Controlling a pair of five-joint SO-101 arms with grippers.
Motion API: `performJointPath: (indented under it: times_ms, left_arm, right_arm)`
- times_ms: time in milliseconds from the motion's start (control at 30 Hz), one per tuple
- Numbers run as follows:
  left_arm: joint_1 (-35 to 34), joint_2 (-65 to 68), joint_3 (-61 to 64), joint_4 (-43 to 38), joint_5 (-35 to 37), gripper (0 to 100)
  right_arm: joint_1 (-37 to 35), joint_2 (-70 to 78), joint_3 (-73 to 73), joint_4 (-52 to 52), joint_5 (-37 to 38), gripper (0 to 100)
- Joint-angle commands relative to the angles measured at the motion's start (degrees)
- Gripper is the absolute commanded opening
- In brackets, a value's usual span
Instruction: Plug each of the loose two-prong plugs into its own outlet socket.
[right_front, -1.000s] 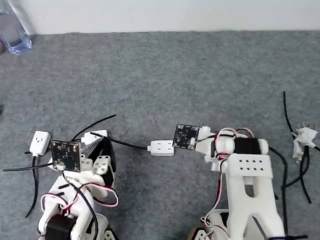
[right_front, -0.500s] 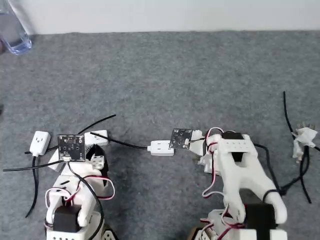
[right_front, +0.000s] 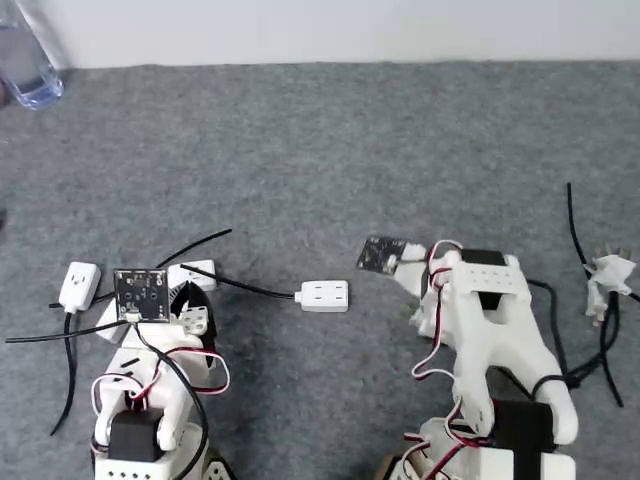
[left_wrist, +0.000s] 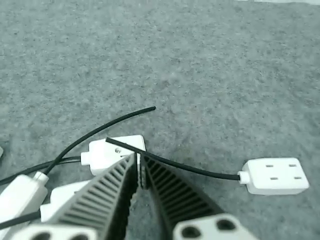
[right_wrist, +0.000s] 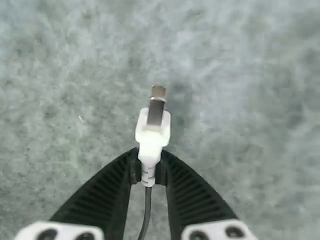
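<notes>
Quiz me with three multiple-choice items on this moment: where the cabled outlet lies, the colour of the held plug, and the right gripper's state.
1. Where does the outlet lie?
A. on the mat, between the left arm and the right arm
B. in a gripper
C. stacked on another outlet

2. What colour is the plug body?
A. black
B. white
C. red

3. The right gripper is:
A. open, empty
B. shut on the plug
C. shut, empty

Key: 1 A, it lies flat on the grey mat; 2 B, its body is white; 3 B, both fingers clamp its base.
</notes>
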Motion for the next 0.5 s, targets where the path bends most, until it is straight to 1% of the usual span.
performJointPath:
  times_ms: [0, 67, 133, 367, 467]
  left_arm:
    - [-0.18, -0.53, -0.31, -1.32, -0.53, 1]
    - [-0.18, -0.53, -0.31, -1.32, -0.53, 1]
    - [-0.18, -0.53, -0.31, -1.32, -0.53, 1]
    - [-0.26, -0.53, -0.31, -0.53, -0.53, 1]
    - [-0.26, -0.53, -0.57, 0.18, -0.53, 1]
  right_arm:
    - [-1.63, -6.64, -5.36, 5.05, -2.73, 15.6]
    - [-3.12, -10.07, -5.27, 6.55, -3.60, 22.3]
    - [-4.26, -12.35, -3.78, 6.55, -3.78, 24.3]
    - [-4.70, -13.05, -1.23, 6.37, -3.96, 19.5]
    - [-5.58, -13.05, 1.67, 2.95, -4.04, 19.2]
